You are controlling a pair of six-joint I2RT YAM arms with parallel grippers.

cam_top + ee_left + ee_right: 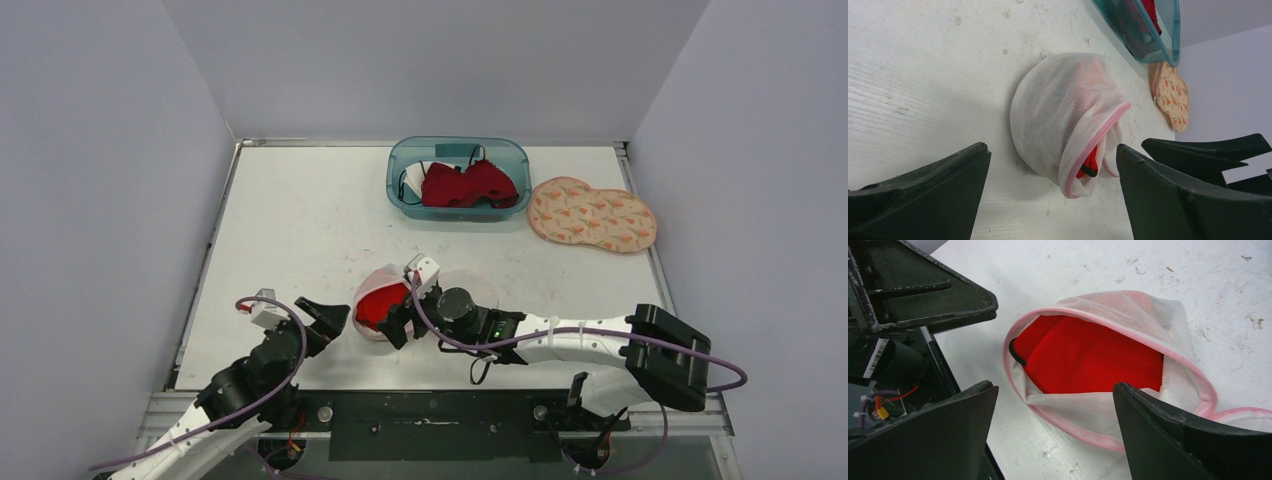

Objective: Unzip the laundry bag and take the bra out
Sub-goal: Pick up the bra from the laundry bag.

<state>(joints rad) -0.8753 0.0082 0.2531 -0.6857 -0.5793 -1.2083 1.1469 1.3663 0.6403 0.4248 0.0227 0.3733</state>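
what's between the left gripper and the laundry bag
Nothing: only bare table separates the left gripper from the laundry bag, clearest in the left wrist view.

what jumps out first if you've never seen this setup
The red bra showing through the unzipped mouth of the white mesh laundry bag, near the table's front edge, with the open left end effector and right end effector close by. Then the teal bin of red garments at the far side, a peach patterned pad just right of it.
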